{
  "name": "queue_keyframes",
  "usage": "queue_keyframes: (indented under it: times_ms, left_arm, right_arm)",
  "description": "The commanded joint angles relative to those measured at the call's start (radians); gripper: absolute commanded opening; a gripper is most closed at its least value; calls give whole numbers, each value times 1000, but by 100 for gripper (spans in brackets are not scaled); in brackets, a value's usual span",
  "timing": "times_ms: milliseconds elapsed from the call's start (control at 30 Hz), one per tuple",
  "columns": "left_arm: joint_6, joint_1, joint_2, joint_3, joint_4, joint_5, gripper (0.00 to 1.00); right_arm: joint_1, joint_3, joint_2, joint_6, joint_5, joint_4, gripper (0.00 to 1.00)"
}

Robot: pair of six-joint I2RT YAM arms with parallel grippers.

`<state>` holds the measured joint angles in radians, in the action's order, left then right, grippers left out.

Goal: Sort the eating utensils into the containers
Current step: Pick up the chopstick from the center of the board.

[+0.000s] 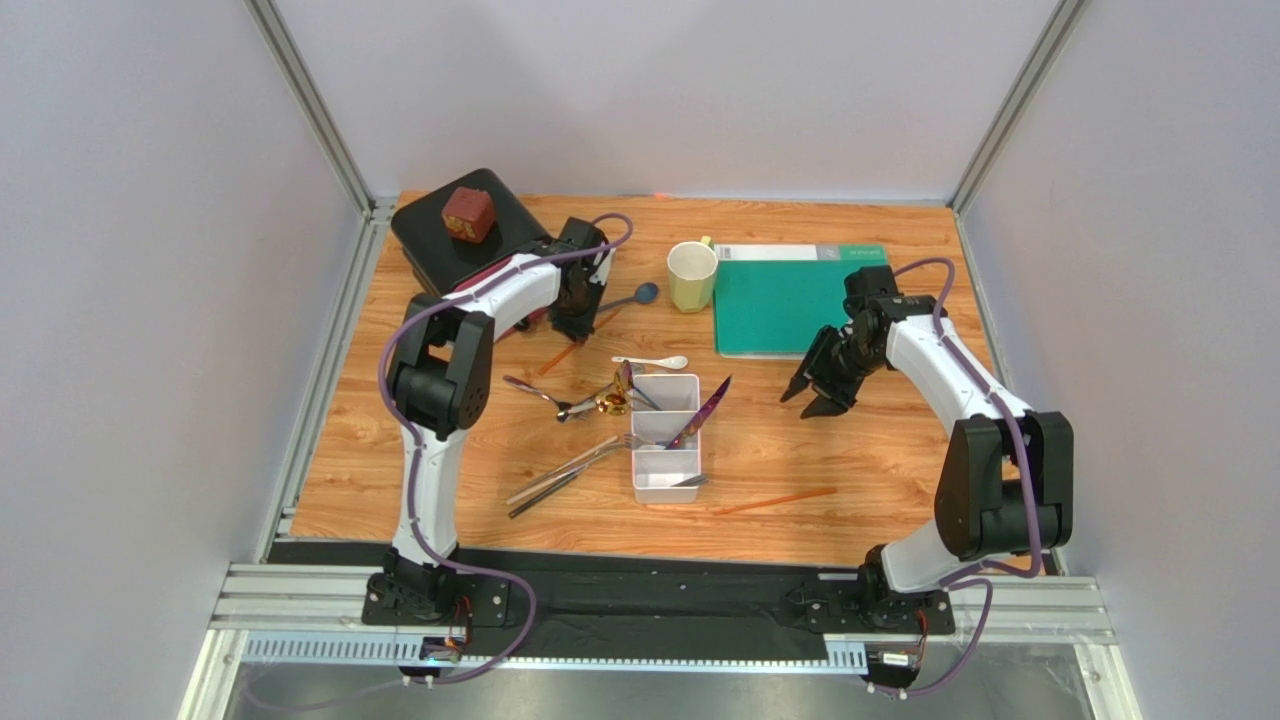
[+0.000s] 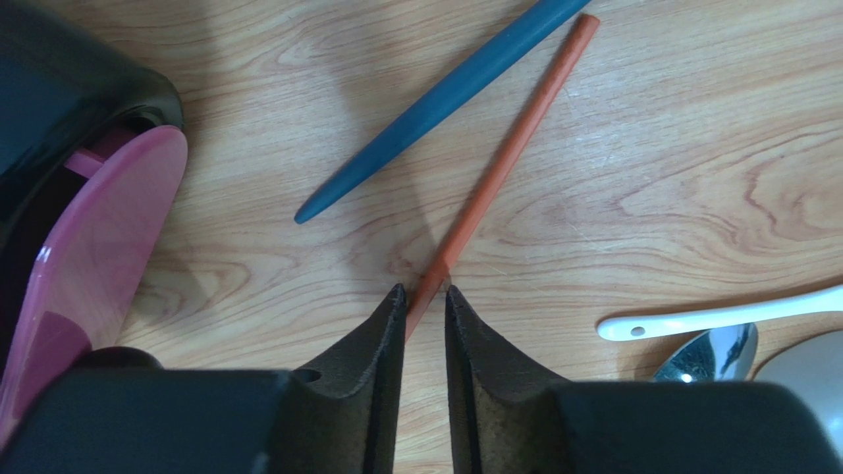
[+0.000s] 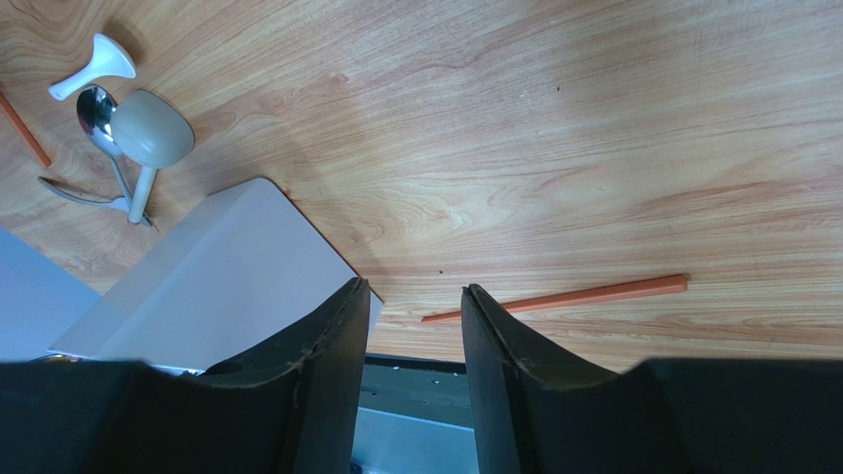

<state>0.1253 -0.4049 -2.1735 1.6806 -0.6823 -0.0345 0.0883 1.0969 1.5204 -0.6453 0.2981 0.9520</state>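
The light is bright and even; my left tool (image 2: pixel 425 294) throws a soft shadow on the tabletop (image 2: pixel 673 128), grain sharp.

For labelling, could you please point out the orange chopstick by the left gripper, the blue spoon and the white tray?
orange chopstick (image 2: pixel 500 163): left wrist view, middle of its shaft.
blue spoon (image 2: pixel 435 107): left wrist view, middle of its handle.
white tray (image 1: pixel 666 492): top external view, its near wall.
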Motion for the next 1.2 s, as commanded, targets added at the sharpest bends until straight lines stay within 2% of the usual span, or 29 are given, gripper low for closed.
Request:
queue_keyframes:
  times_ms: [0,67,100,133,400,800,1167]
  left_arm:
    - [0,-2,-11,15,-23,57,18]
    - [2,-5,0,-5,-19,80,12]
    - [4,-6,10,-15,-14,82,3]
    - [1,-9,17,-31,-7,85,0]
    - [-15,-29,131,-107,44,202,0]
    - [-62,-29,356,-120,-111,326,0]
    - [17,-29,650,-314,10,366,0]
  right_arm:
    - [2,38,-3,13,13,-1,44]
    - [1,40,-2,13,13,-1,44]
    - [1,40,1,13,13,-1,44]
    - [1,41,3,13,13,-1,44]
    - [1,21,-11,7,15,-16,44]
    - [2,-28,-35,-40,26,-64,44]
    - [5,-26,-63,-60,18,-64,43]
